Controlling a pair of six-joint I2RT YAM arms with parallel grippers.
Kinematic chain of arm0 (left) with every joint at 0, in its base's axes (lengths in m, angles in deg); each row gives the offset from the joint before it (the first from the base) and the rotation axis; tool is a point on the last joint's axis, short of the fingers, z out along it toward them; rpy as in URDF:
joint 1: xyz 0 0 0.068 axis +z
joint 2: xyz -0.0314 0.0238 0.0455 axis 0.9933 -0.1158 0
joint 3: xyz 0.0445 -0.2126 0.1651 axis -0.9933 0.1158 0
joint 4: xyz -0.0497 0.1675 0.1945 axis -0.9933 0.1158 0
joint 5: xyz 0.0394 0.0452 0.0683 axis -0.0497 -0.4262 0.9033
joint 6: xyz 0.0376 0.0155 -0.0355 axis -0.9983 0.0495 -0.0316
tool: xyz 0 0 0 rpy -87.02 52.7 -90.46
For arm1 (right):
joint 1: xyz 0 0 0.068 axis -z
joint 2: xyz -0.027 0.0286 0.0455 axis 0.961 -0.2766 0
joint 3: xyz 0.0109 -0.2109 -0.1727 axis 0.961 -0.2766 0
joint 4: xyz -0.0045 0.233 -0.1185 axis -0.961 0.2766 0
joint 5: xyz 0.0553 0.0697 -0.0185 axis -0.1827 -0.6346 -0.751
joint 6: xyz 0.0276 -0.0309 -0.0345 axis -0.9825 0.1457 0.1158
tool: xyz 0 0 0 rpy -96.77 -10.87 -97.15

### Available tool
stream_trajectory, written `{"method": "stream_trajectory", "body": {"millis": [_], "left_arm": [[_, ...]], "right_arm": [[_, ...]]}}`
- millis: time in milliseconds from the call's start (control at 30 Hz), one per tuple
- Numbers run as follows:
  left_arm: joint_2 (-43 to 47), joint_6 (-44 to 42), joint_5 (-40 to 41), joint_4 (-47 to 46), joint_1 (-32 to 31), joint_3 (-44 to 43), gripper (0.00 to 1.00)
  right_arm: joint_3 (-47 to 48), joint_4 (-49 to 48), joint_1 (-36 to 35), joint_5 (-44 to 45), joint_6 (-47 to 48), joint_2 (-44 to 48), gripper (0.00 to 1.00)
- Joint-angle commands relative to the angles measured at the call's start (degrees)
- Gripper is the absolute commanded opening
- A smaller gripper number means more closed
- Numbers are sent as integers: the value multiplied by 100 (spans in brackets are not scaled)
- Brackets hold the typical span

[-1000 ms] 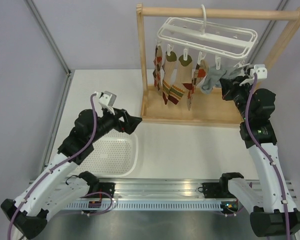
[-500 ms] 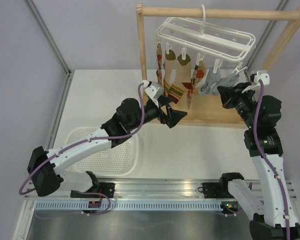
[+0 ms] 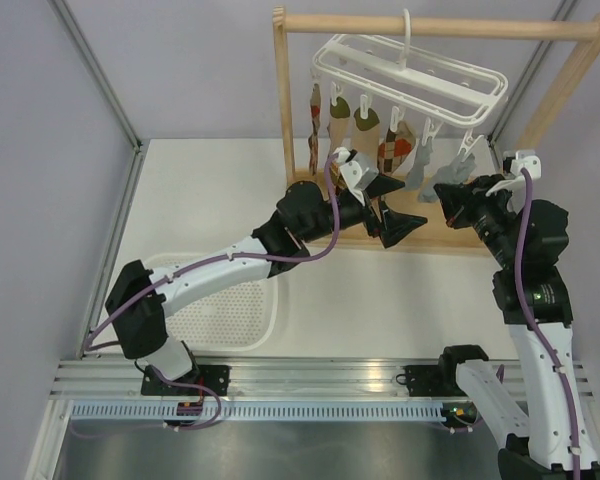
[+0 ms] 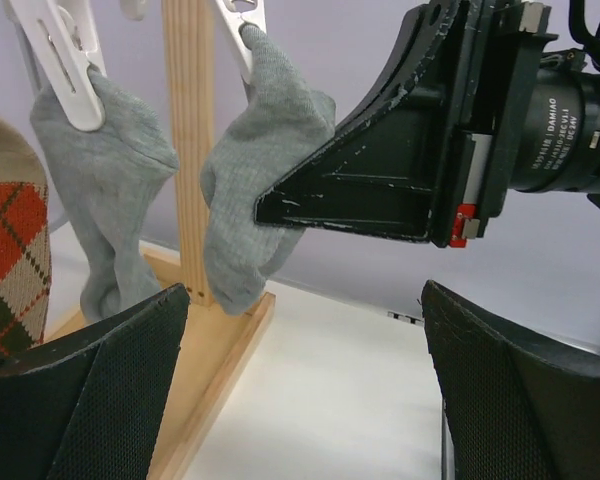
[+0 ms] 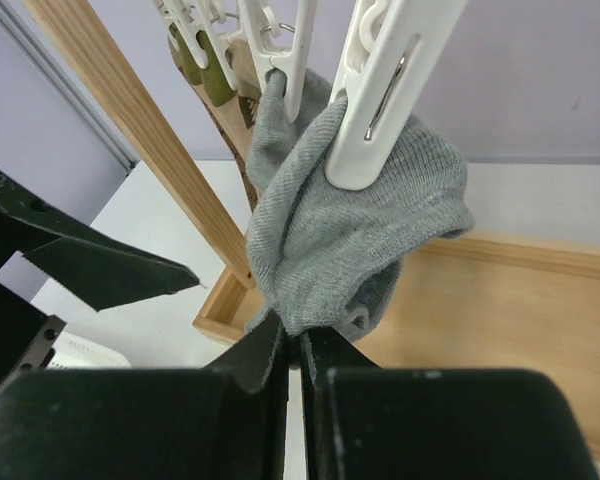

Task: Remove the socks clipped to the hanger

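The white hanger (image 3: pixel 410 70) hangs by its hook from the wooden rail. Patterned socks (image 3: pixel 365 125) hang from its left clips, two grey socks from the right clips. My right gripper (image 3: pixel 444 193) is shut on the lower edge of the rightmost grey sock (image 5: pixel 360 230), which is still held in its white clip (image 5: pixel 385 90). My left gripper (image 3: pixel 400 207) is open and empty, low in front of the grey socks; its fingers (image 4: pixel 90 390) frame the table. The left wrist view shows both grey socks (image 4: pixel 105 190), (image 4: pixel 265 170), an argyle sock (image 4: pixel 5 260) and the right gripper (image 4: pixel 380 190).
The light wooden rack (image 3: pixel 435 28) has a base tray (image 5: pixel 500 310) and an upright post (image 4: pixel 190 150) between the grey socks. A white perforated basket (image 3: pixel 230 310) lies at the near left of the table.
My left arm has swung from over the basket to the right, up to the rack beside the grey socks. The right gripper has stayed on the grey sock; the hanger has tilted a little.
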Motion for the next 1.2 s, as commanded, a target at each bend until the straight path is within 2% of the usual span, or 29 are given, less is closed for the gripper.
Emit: {"method": "stream_trajectory", "body": {"millis": [0, 467, 567, 600, 700, 833, 900, 967, 1000, 1100, 1167], "left_arm": [[-273, -304, -290, -366, -67, -465, 100], [-1003, -542, 122, -269, -190, -1045, 100], [-1073, -516, 184, -339, -207, -1080, 96], [-1082, -498, 184, -392, -207, -1072, 87], [-1117, -498, 228, -463, -242, -1089, 70], [-1152, -446, 263, -568, -251, -1124, 56], [-1178, -428, 255, -595, -269, -1150, 45], [-1214, -428, 289, -569, -278, -1221, 30], [-1231, -437, 307, -542, -278, -1238, 18], [-1275, -419, 360, -376, -269, -1335, 3], [-1267, -402, 474, -218, -278, -1370, 2]], "right_arm": [[253, 79, -5, -122, -162, 86, 7], [315, 106, 4, -263, -285, 148, 8], [288, 106, -5, -280, -285, 174, 8], [280, 106, -5, -280, -285, 192, 8], [236, 106, 4, -289, -285, 183, 8], [192, 106, -5, -333, -285, 209, 8], [192, 106, 4, -342, -268, 209, 8], [192, 123, 4, -342, -250, 227, 8], [200, 141, -5, -350, -250, 244, 8], [218, 237, 13, -324, -189, 253, 9], [270, 413, 4, -263, -92, 262, 27]]}}
